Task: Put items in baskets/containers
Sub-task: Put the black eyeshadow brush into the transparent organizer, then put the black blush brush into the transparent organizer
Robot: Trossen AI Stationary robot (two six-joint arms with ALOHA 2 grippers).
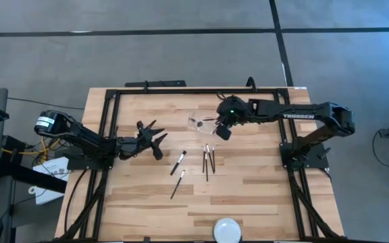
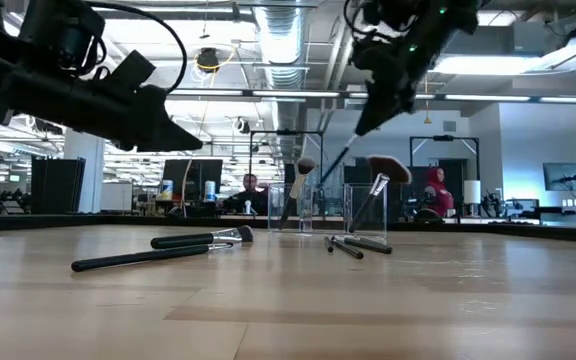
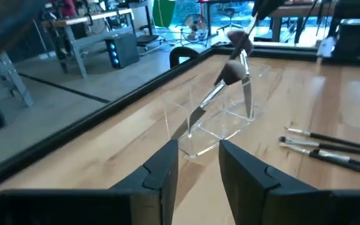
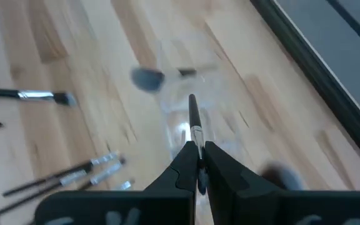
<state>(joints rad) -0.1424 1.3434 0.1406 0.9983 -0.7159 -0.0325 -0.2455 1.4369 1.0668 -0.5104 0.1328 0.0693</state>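
A small clear container point(image 1: 201, 123) stands on the table toward its far edge, and two brushes lean inside it: a dark fan-headed brush point(image 2: 388, 168) and a round-headed brush point(image 3: 233, 72). My right gripper point(image 4: 197, 159) hovers just above the container, shut on a slim dark brush point(image 2: 340, 160) that slants down toward it. Several more brushes lie flat on the wood: two loose brushes point(image 1: 179, 162) and a close group of four brushes point(image 1: 208, 158). My left gripper point(image 1: 159, 145) is open and left of the container, holding nothing. My right gripper pinches the brush between its two fingertips point(image 4: 183, 164), beside the silver ferrule point(image 4: 195, 132). The fingers come from above, slanting down from the table's right. The brush is lifted clear, and its dark handle end point(image 4: 191, 103) points down at the container.
A white round disc point(image 1: 226, 229) sits at the near edge. A black frame point(image 1: 181, 91) borders the table. Bare wood lies between the loose brushes and the disc. A person point(image 2: 251, 190) shows in the room beyond the table.
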